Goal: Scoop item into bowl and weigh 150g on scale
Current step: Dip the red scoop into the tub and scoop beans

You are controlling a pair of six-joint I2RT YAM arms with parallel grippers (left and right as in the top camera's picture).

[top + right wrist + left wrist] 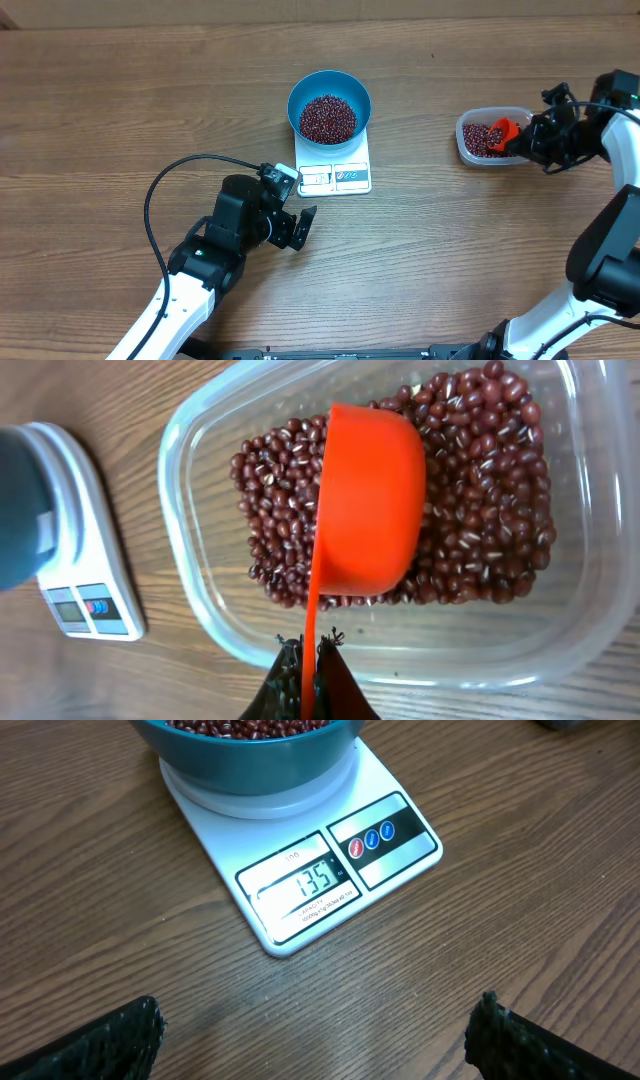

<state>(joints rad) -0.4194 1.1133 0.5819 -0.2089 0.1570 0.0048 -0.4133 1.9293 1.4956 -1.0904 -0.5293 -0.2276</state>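
The left arm (190,270) reaches in from the bottom of the table (120,100) and bends toward the middle. A black cable (150,200) loops out beside it. The left gripper (300,228) hangs low over the wood, just in front of the scale (335,178). Its fingers (110,1040) are spread wide apart and hold nothing. The scale lies a little way ahead of them, not touching.

The right arm (610,240) comes up the right side and bends back toward the tub (463,135). The right gripper (522,140) has its fingers pressed tight on the thin handle of the orange scoop (370,500). The scoop's cup is tipped on its side, down in the tub, lying on the beans (480,510) there. The beans spread over the tub floor, all around the cup.

The blue bowl (298,95) sits on the back part of the scale. More of the red-brown beans fill its bottom. The display (318,878) on the front of the scale shows 135, and three small round buttons sit next to it.

The tub is well apart from the bowl, off to the right. Only bare wood lies between them.
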